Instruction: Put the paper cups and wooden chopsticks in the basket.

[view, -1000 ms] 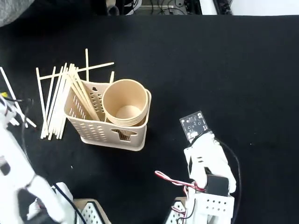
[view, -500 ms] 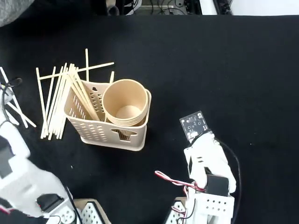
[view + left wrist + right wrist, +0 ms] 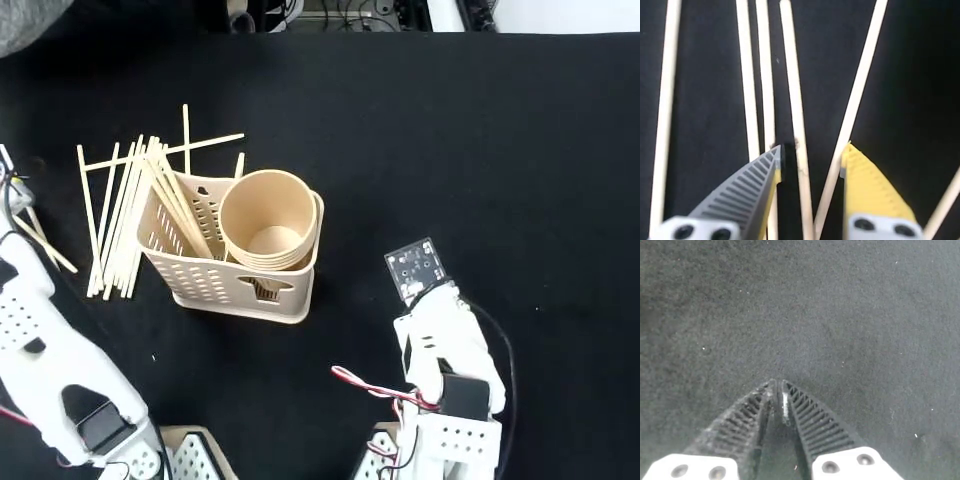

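left gripper at far left table edge, jaws apart straddling loose chopsticks on black table; chopstick pile just left of basket, some leaning inside it; stacked paper cups in basket; right gripper lower right, jaws together over bare cloth

Chopsticks pale smooth wood; basket perforated matt plastic; tablecloth black, matt, fuzzy.
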Tool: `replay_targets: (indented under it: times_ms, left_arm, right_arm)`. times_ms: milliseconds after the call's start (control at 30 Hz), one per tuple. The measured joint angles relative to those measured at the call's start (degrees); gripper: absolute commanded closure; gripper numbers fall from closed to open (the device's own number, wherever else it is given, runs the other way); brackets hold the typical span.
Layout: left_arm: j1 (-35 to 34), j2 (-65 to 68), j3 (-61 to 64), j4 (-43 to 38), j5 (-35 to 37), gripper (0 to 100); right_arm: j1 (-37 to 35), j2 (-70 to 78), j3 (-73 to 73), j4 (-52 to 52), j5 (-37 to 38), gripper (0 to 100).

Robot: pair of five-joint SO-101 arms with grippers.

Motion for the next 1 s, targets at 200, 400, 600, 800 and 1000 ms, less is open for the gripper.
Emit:
replay_targets:
  times_ms: [200,400,600,800,1000]
  left_arm:
    - [2.1,9.8,-18.5,7.9,0.5,80]
    - [3.1,20.0,-31.7,11.1,1.9,80]
    - [2.5,26.5,-41.9,12.9,3.1,82]
    - [2.5,29.9,-48.4,12.9,4.0,96]
    - [2.4,30.2,-49.8,15.3,4.0,97]
  right_arm:
    - [0.0,0.0,0.0,0.0,0.0,98.6]
    - [0.0,0.0,0.0,0.0,0.0,98.6]
    - [0.0,0.0,0.0,0.0,0.0,98.6]
    - [0.0,0.0,0.0,0.0,0.0,98.6]
    - [0.0,0.0,0.0,0.0,0.0,98.6]
